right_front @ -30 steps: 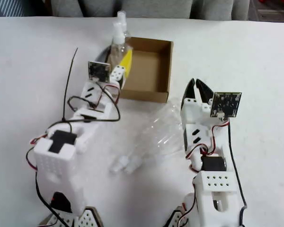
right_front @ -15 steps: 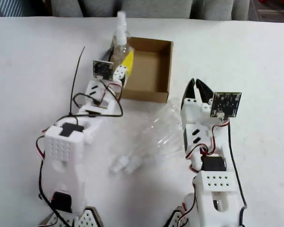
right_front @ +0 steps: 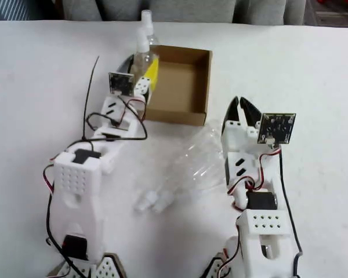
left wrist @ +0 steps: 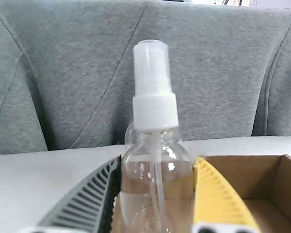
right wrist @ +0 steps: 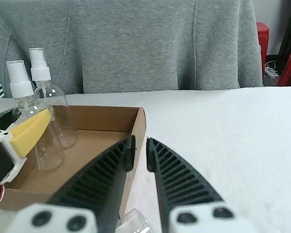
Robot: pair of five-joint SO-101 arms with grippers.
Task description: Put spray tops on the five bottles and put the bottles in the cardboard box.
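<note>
My left gripper [right_front: 144,74] is shut on a clear bottle [right_front: 142,58] with a white spray top, held upright at the left side of the cardboard box [right_front: 182,87]. In the left wrist view the bottle [left wrist: 155,184] stands between the grey and yellow fingers [left wrist: 211,194]. A second capped bottle [right wrist: 53,114] stands in the box's far left corner, just beyond the held bottle [right wrist: 24,104]. My right gripper [right_front: 242,103] hangs near the box's right front corner, black fingers [right wrist: 174,179] slightly open with nothing between them.
Clear plastic bottles lie on their sides on the white table between the arms, in front of the box. Two small white spray tops [right_front: 153,201] lie at their near end. Grey chairs stand behind the table's far edge.
The left arm has stretched a little farther forward, carrying the bottle slightly away along the box's left side. The right arm has not moved.
</note>
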